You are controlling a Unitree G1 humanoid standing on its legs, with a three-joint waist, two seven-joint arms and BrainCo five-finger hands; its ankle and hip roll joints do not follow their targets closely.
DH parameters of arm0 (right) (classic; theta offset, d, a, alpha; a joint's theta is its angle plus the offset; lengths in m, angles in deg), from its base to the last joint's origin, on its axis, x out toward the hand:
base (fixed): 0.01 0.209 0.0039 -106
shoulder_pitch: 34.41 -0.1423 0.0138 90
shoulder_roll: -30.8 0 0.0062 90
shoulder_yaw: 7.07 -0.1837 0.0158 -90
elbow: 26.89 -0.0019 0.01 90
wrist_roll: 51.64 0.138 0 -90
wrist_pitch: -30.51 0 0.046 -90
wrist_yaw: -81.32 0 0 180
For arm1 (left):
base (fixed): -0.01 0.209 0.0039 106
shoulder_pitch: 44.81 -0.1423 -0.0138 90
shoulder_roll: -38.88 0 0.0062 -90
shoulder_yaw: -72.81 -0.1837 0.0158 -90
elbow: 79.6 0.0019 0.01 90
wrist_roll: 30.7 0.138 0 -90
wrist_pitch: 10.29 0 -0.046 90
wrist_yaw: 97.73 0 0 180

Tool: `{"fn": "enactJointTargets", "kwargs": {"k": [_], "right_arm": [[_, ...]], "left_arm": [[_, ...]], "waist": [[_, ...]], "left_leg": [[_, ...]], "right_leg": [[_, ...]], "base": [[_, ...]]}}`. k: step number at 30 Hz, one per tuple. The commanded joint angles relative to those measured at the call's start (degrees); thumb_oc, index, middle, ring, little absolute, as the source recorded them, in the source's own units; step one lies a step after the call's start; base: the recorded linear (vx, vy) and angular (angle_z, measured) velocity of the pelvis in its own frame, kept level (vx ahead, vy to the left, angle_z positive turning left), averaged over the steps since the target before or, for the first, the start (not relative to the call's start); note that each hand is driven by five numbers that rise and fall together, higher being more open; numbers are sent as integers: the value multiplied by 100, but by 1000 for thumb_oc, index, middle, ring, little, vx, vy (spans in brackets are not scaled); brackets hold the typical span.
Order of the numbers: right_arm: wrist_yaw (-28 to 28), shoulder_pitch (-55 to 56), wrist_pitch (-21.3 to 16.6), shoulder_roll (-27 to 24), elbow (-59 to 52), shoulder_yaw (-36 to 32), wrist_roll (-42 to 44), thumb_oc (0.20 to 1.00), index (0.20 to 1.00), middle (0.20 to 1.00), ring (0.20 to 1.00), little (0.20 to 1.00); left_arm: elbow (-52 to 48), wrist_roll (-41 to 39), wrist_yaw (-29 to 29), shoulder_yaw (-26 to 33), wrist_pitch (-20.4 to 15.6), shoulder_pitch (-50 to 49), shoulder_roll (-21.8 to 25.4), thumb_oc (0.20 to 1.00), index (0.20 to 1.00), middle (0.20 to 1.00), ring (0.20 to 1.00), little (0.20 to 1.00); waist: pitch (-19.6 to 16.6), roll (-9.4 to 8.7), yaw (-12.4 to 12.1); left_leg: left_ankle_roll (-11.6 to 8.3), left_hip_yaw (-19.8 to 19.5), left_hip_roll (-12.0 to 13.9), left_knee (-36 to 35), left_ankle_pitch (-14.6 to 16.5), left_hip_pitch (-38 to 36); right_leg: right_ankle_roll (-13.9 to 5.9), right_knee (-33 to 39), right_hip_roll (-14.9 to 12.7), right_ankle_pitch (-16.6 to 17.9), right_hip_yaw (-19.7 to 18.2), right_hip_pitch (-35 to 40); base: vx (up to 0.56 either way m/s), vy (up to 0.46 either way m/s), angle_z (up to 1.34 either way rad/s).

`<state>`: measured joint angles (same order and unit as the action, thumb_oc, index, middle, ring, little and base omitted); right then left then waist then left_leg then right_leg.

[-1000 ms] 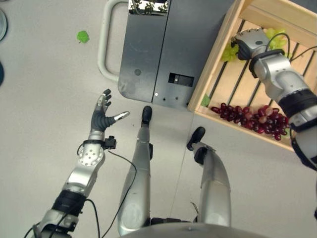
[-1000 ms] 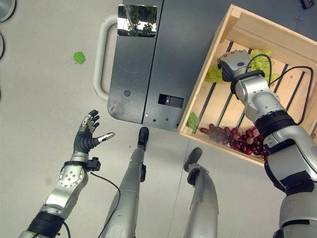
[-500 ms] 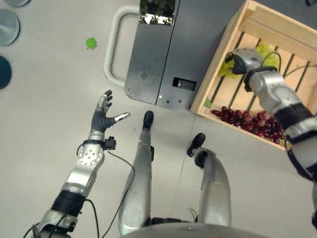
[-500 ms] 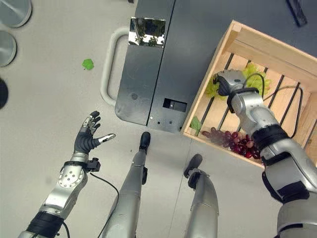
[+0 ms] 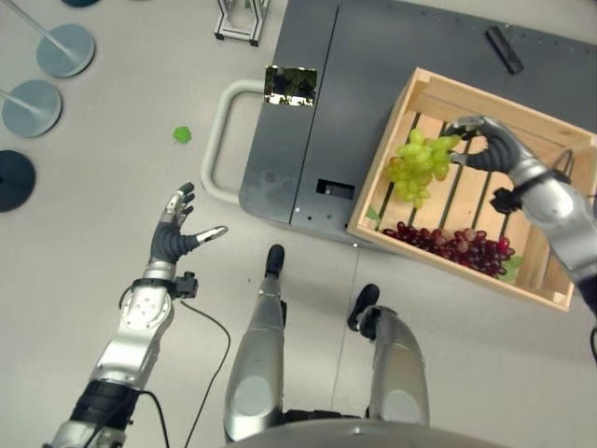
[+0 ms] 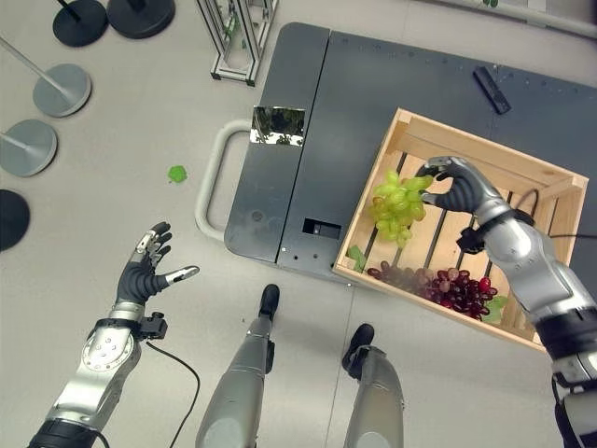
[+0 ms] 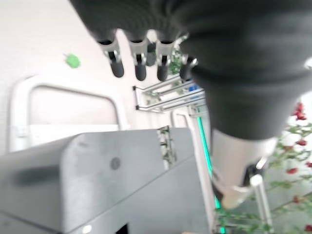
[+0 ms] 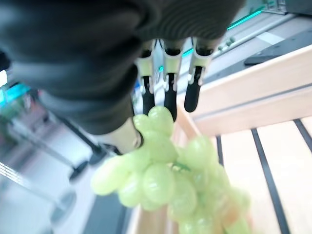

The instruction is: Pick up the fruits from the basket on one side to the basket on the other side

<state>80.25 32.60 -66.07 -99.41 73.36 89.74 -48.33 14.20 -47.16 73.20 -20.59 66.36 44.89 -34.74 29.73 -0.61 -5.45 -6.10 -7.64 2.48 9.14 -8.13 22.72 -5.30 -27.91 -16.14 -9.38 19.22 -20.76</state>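
- Right eye view, upper right of the frame: a slatted wooden crate (image 6: 548, 191) sits on a dark grey platform (image 6: 373, 84), and the robot's right hand (image 6: 459, 189) is raised over it.
- That hand is closed in a pinch at the top of a bunch of green grapes (image 6: 395, 204). The bunch hangs down and toward the frame's centre from the fingertips, apparently lifted clear of the crate's slats.
- Right wrist view: the green grapes (image 8: 165, 180) sit directly beneath the dark fingertips (image 8: 193, 95), thumb pressed against the topmost berries.
- Handling, as a judgement: the bunch looks light but loose. Single berries are soft, smooth and easily crushed or pulled off the stem. The safest hold is high up, at the stem or crown of the bunch, where the hand is now. Squeezing the body of the cluster risks bruising or shedding fruit, and a swinging bunch could slip.
- A bunch of dark red grapes (image 6: 446, 285) lies on the crate floor along its near edge, below and apart from the right hand. A green leaf (image 6: 355, 257) lies by the crate's lower left corner.
- Lower left of the frame: the left hand (image 6: 142, 277) is over bare floor, fingers spread and straight, holding nothing, well apart from the crate.
- No second basket can be made out.
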Motion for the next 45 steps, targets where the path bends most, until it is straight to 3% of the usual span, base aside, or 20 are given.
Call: {"fn": "enactJointTargets", "kwargs": {"k": [1, 8, 16, 28, 35, 41, 45], "right_arm": [[170, -483, -515, -114, -335, -557, 704, 200, 200, 200, 200, 200], [203, -188, -593, -34, -540, -965, 1055, 200, 200, 200, 200, 200], [237, -195, -593, -54, -683, -1077, 843, 200, 200, 200, 200, 200], [-1, -332, -548, -28, -877, -845, 1035, 200, 200, 200, 200, 200], [-214, -485, -393, 136, -1054, -495, 1056, 200, 200, 200, 200, 200], [-524, -532, -177, 343, -1274, -134, 1029, 200, 200, 200, 200, 200], [-606, -610, -142, 453, -1376, 42, 1066, 200, 200, 200, 200, 200]], "left_arm": [[-292, 178, 50, 351, -432, -121, 141, 1000, 1000, 1000, 1000, 1000], [-214, 187, 100, 458, -455, -216, 44, 1000, 1000, 1000, 1000, 1000], [-52, 496, 167, 511, -400, -424, 42, 1000, 1000, 1000, 1000, 1000], [-329, 447, 527, 428, -244, -468, 177, 1000, 1000, 1000, 1000, 1000], [-780, 405, 873, 135, -29, -191, 367, 1000, 1000, 1000, 1000, 1000], [-1053, 225, 1279, -536, 301, 399, 311, 1000, 1000, 1000, 1000, 1000], [-1058, 185, 1320, -935, 287, 931, 207, 1000, 1000, 1000, 1000, 1000]], "waist": [[-302, -228, 182], [-637, -166, 282], [-992, -159, 329], [-1442, -179, 369], [-1709, -236, 433], [-1965, -282, 519], [-2102, -318, 566]], "left_leg": [[228, 116, -100, 529, 885, -294], [216, 195, -64, 251, 824, -609], [205, 300, -23, 240, 938, -905], [192, 405, 17, 6, 960, -1260], [211, 507, 51, -64, 1030, -1486], [218, 563, 73, -174, 1064, -1673], [228, 596, 83, -266, 1073, -1772]], "right_leg": [[-348, 1083, 94, 717, 32, 447], [-377, 1350, 153, 792, 26, 696], [-405, 1534, 214, 797, -68, 984], [-419, 1896, 304, 877, -76, 1353], [-436, 2063, 358, 917, -162, 1544], [-438, 2190, 390, 908, -152, 1751], [-446, 2272, 413, 919, -169, 1819]], "base": [[65, 6, -12], [44, 9, -9], [58, -8, -6], [33, -2, -4], [43, 2, -6], [49, -1, -6], [32, 3, -4]]}}
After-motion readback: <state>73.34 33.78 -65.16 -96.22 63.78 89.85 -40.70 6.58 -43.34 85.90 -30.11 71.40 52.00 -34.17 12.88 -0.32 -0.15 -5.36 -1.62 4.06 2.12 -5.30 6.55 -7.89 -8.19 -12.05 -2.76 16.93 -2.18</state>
